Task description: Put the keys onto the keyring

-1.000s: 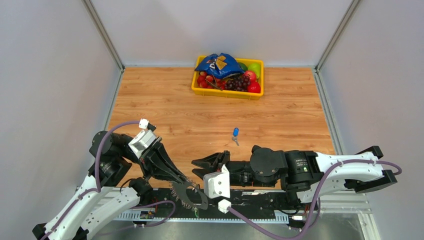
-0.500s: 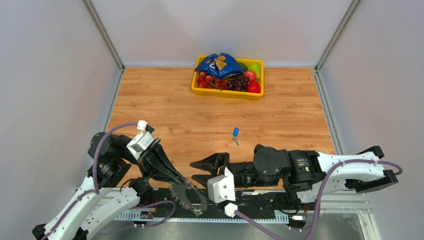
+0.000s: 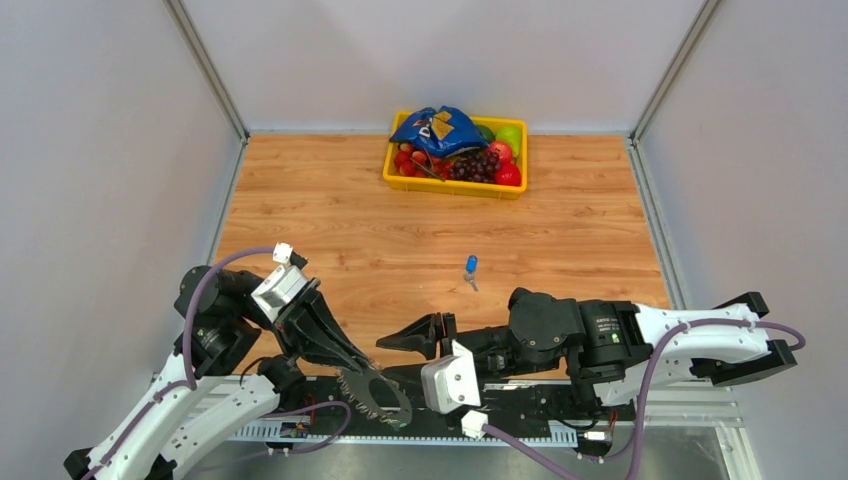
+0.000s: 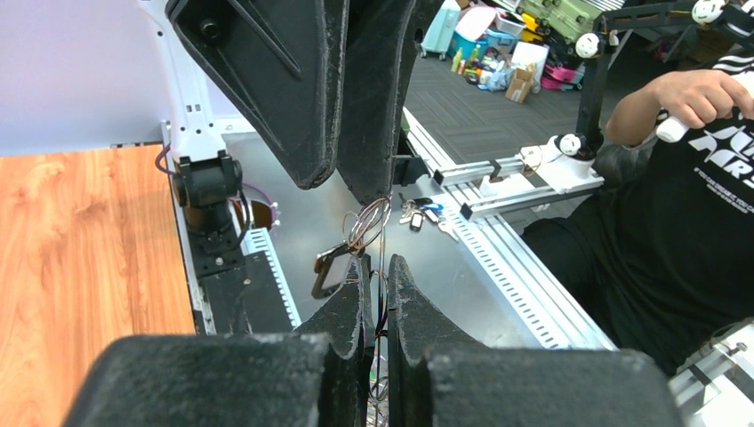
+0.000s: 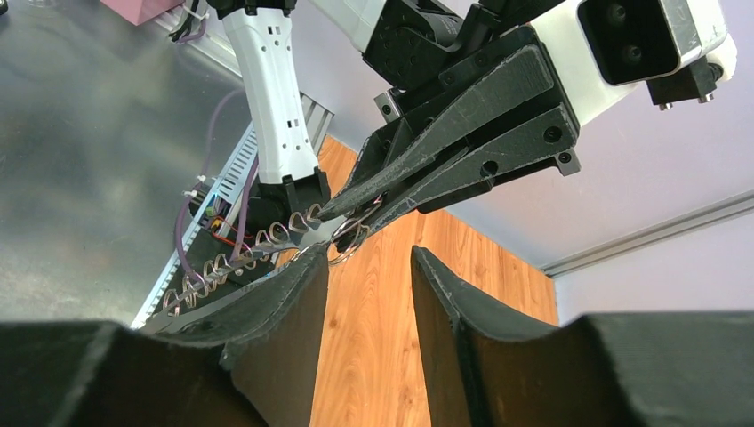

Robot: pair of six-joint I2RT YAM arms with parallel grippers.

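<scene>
A blue-headed key (image 3: 470, 266) lies alone on the wooden table, beyond both grippers. My left gripper (image 3: 362, 366) is shut on the keyring (image 3: 373, 396), a thin grey hoop with a jagged fringe, and holds it over the table's near edge. In the left wrist view the hoop's wire (image 4: 382, 233) runs up from between my shut left gripper (image 4: 378, 263). My right gripper (image 3: 386, 357) is open, right beside the left fingertips. In the right wrist view my right gripper (image 5: 370, 258) is open, and the keyring (image 5: 238, 256) passes over its left finger.
A yellow basket (image 3: 400, 180) with fruit and a blue snack bag stands at the back middle. Grey walls close in the left, right and back. A metal rail bench (image 4: 498, 258) lies past the near edge with small loose keys (image 4: 425, 213) on it. A person (image 4: 702, 178) sits there.
The right gripper has moved a little closer to the near edge, toward the keyring, and its wrist has rolled so the camera block sits lower. The left gripper with the keyring has shifted slightly down-left.
</scene>
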